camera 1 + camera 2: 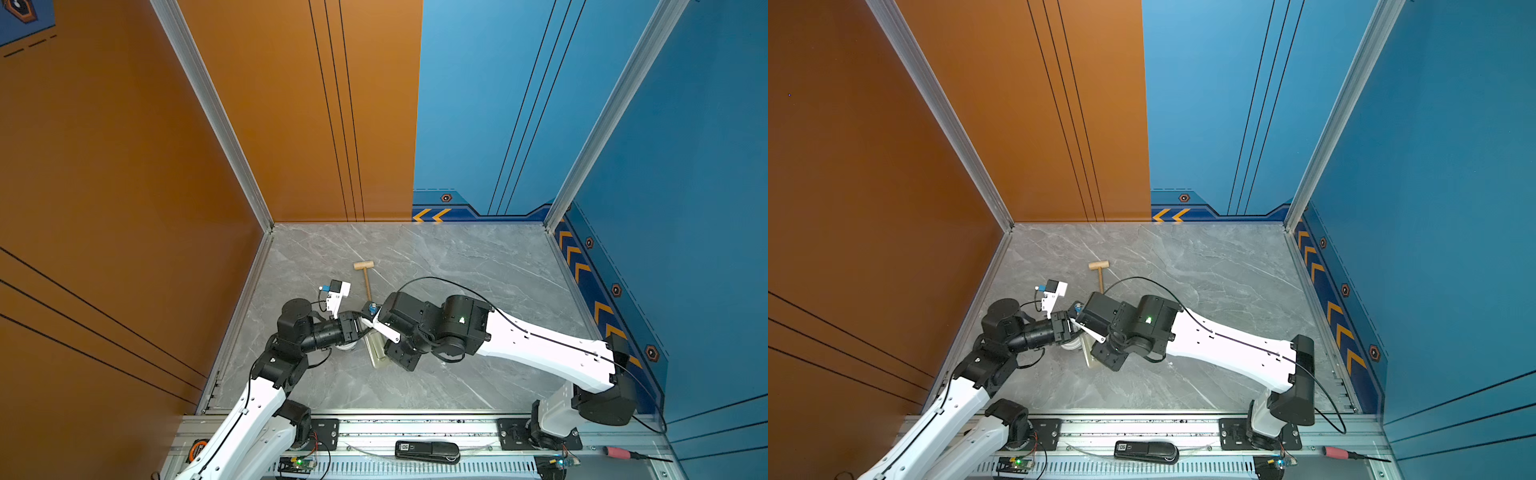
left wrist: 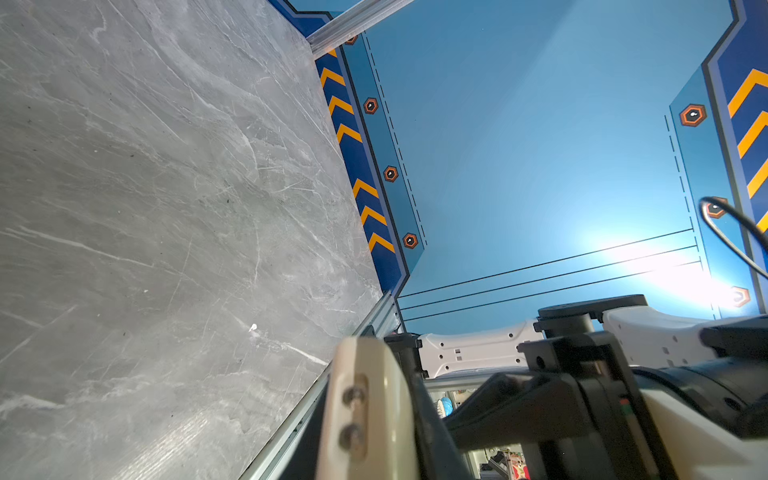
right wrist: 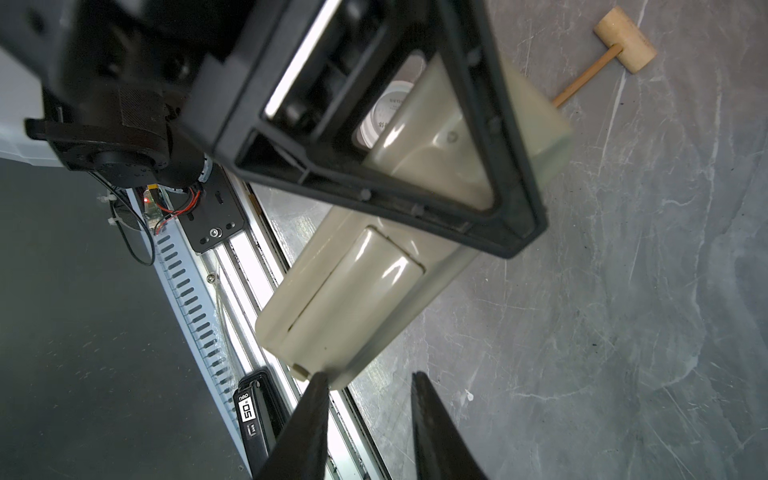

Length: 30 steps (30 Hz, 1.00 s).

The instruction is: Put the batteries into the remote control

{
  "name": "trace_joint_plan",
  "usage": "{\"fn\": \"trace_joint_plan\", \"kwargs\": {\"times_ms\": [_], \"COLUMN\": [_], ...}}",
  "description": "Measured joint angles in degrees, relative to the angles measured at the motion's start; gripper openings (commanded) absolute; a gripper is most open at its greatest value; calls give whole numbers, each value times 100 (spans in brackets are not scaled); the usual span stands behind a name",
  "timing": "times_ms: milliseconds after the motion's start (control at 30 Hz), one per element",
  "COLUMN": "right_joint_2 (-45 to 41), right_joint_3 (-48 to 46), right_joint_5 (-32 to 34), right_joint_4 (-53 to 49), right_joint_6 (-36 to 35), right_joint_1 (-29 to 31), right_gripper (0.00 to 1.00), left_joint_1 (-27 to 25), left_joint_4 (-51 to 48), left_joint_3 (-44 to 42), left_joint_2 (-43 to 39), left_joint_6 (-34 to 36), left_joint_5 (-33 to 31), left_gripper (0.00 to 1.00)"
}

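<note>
The remote control (image 3: 357, 291) shows its beige back in the right wrist view, with the cover piece (image 3: 365, 278) seated in that back. My left gripper (image 1: 365, 322) is shut on the remote, its black finger (image 3: 513, 166) crossing the remote's middle. The remote's tip (image 2: 374, 415) shows at the bottom of the left wrist view. In both top views only a beige end (image 1: 377, 353) (image 1: 1091, 358) shows under the arms. My right gripper (image 3: 370, 380) is open at the remote's near end, one fingertip (image 3: 320, 382) touching that end, with nothing between the jaws. The batteries are out of view.
A wooden mallet (image 1: 365, 276) (image 3: 619, 41) lies behind the arms. A white round container (image 1: 347, 345) sits under the left gripper. On the front rail lie a black device with a small display (image 1: 428, 451) (image 3: 253, 415) and a red-handled screwdriver (image 1: 619, 452).
</note>
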Motion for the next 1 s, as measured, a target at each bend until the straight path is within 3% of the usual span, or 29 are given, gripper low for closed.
{"fn": "trace_joint_plan", "kwargs": {"times_ms": [1000], "right_joint_2": [402], "right_joint_3": [293], "right_joint_5": [4], "right_joint_4": [22], "right_joint_6": [155], "right_joint_1": [-175], "right_gripper": [25], "left_joint_1": [7], "left_joint_4": [-28], "left_joint_3": [-81], "left_joint_2": [28], "left_joint_6": [68], "left_joint_5": [-55], "left_gripper": [0]}}
